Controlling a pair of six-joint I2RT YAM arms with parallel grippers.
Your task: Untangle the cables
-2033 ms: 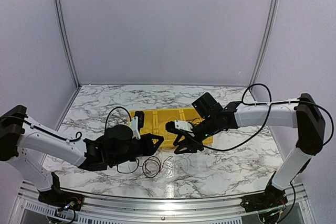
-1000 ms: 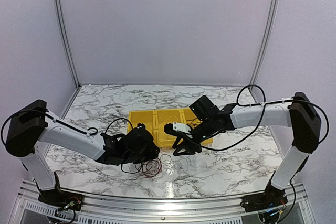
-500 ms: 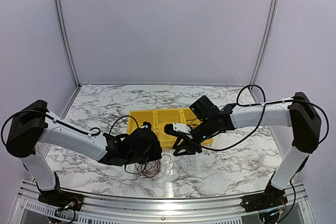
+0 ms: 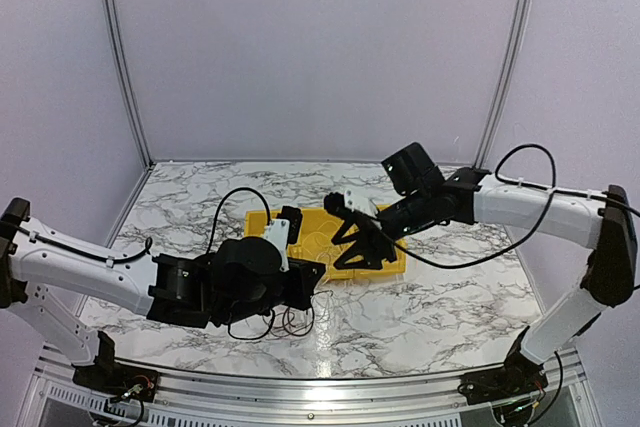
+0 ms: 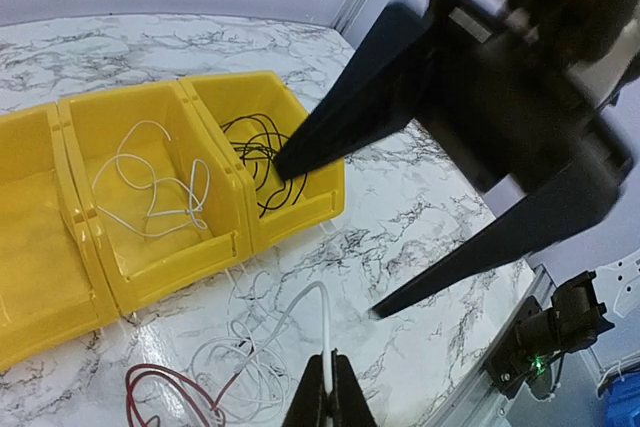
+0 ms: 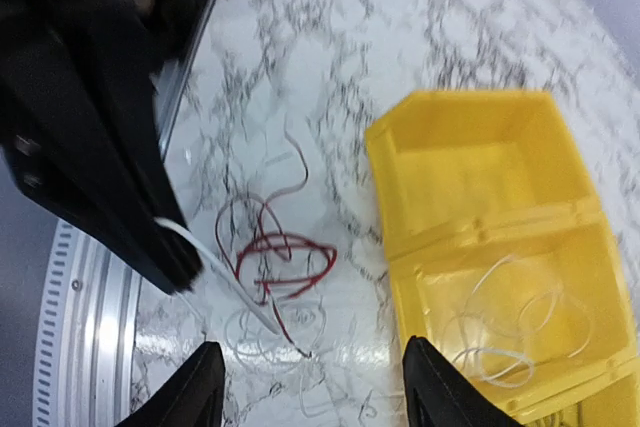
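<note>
Overhead and wrist views of two arms over a marbled bench (image 4: 450, 297) bearing a yellow bin (image 4: 392, 259) with three compartments side by side.

Left pincer (image 5: 325, 402): tips pressed together on one white cable (image 5: 322, 322), clamped near its end; from the tips, an arc of that cable upward and then down to the bench.

Right pincer (image 5: 330, 237): tips far apart, holding nothing, poised above the bin, with one tip in front of the right-hand compartment in the left wrist view.

On the bench, just in front of the bin and beside the left pincer, the loose cables (image 4: 295, 319): a red loop (image 6: 285, 252) tangled with several thin white loops (image 5: 235, 377). In the right wrist view, the clamped white cable slanting from the left pincer down into this tangle, close to the red loop.

Inside the bin, more cables: white strands (image 5: 150, 182) in the middle compartment, black strands (image 5: 255, 152) in the right-hand one.

Contact between the right pincer and the bin: cannot tell.
</note>
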